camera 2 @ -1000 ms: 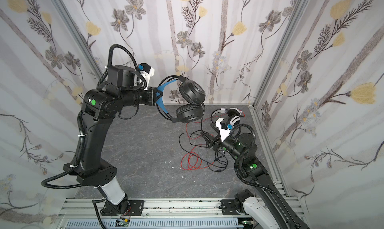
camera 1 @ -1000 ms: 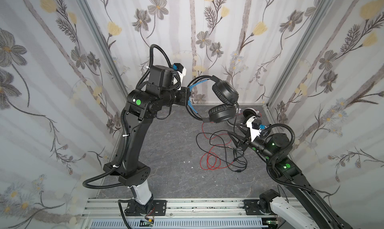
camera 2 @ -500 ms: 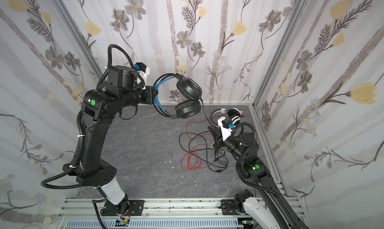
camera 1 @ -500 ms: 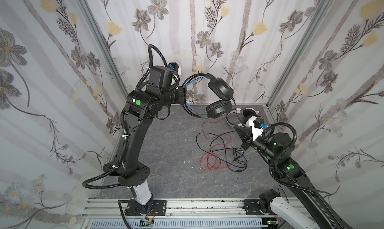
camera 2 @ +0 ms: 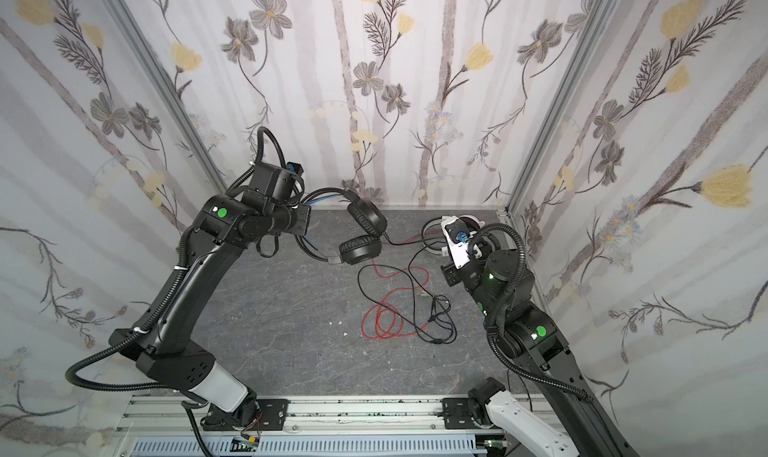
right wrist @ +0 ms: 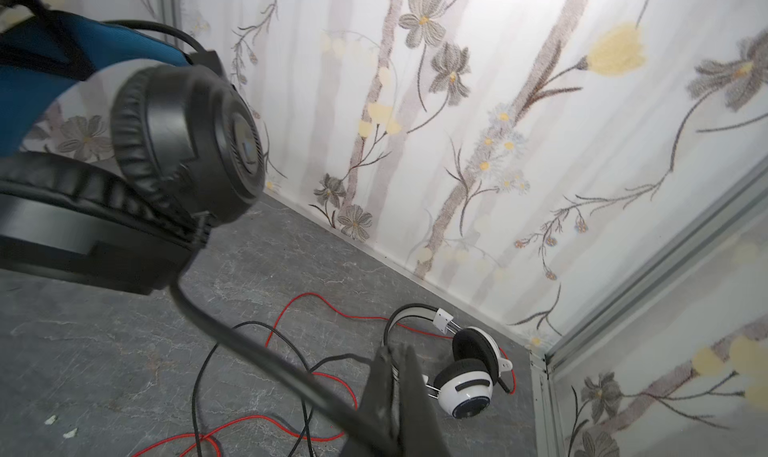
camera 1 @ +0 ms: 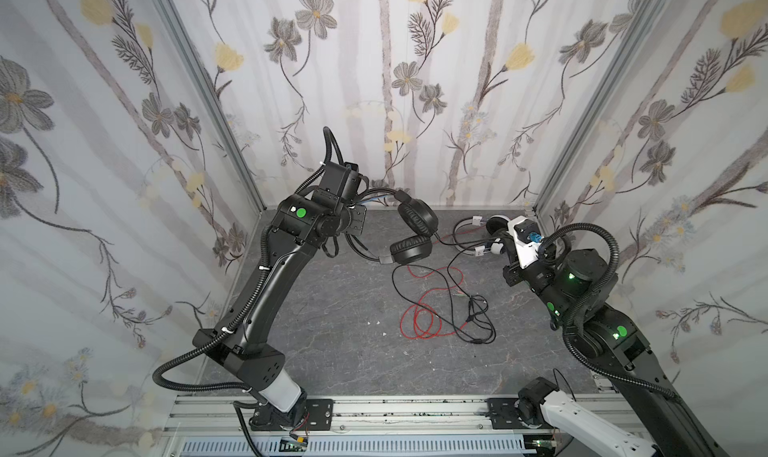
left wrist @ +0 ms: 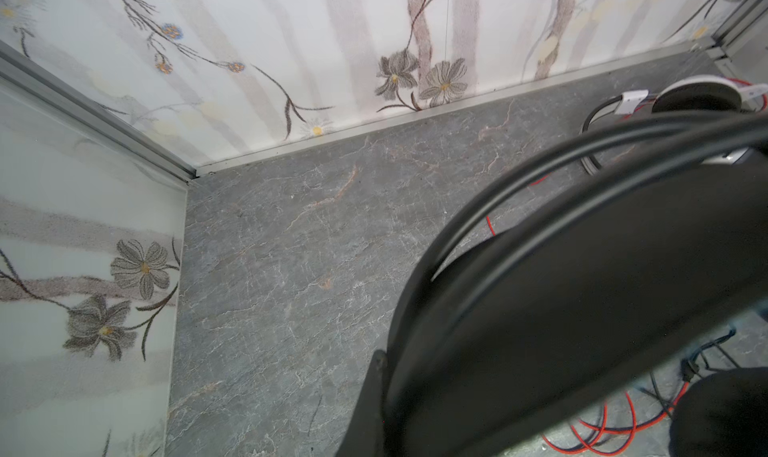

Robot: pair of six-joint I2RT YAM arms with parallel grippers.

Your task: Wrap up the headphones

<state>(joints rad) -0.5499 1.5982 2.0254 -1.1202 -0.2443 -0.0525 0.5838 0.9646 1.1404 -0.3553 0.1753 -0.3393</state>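
The black headphones [camera 1: 415, 220] hang clear of the grey table [camera 1: 332, 330]. Their headband is pinched in the closed left gripper [camera 1: 359, 220], and both earcups jut out past its tips. Both top views show that hold from above, but there the right gripper [right wrist: 398, 359] is partly hidden under its own camera. Only the right wrist view shows its fingers pressed together on the black cable [right wrist: 257, 353], which runs taut from an earcup down to them. That view also shows the blue inner band. The white headphones [right wrist: 465, 392] lie on the table just beyond the right gripper's tips. Their red cable [right wrist: 309, 295] loops loose on the table, tangled with slack black cable. The left wrist view gives the blurred band and wires close up. A second ago the right gripper stood open over the tangle, and the black headphones were held higher and nearer the right arm.
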